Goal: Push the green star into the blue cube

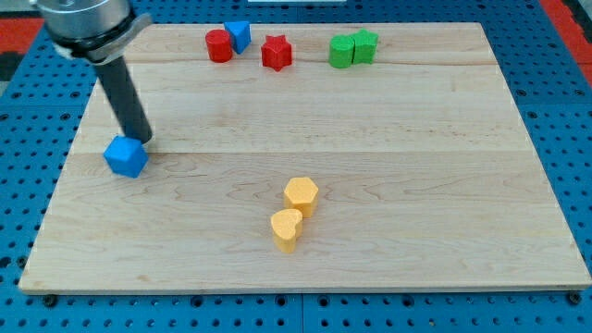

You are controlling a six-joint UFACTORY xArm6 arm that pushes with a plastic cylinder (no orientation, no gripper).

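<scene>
The green star (343, 51) sits near the view's top, right of centre, touching a green cylinder on its left. The blue cube (126, 156) lies at the view's left, far from the star. My tip (141, 141) rests right at the blue cube's upper right edge, touching or almost touching it. The dark rod rises up and to the left from there.
A red cylinder (218, 45), a blue triangular block (239, 35) and a red star (276, 53) sit along the view's top. A yellow hexagon (301, 195) and a yellow heart (287, 228) lie low in the middle. The wooden board (416, 185) lies on a blue pegboard.
</scene>
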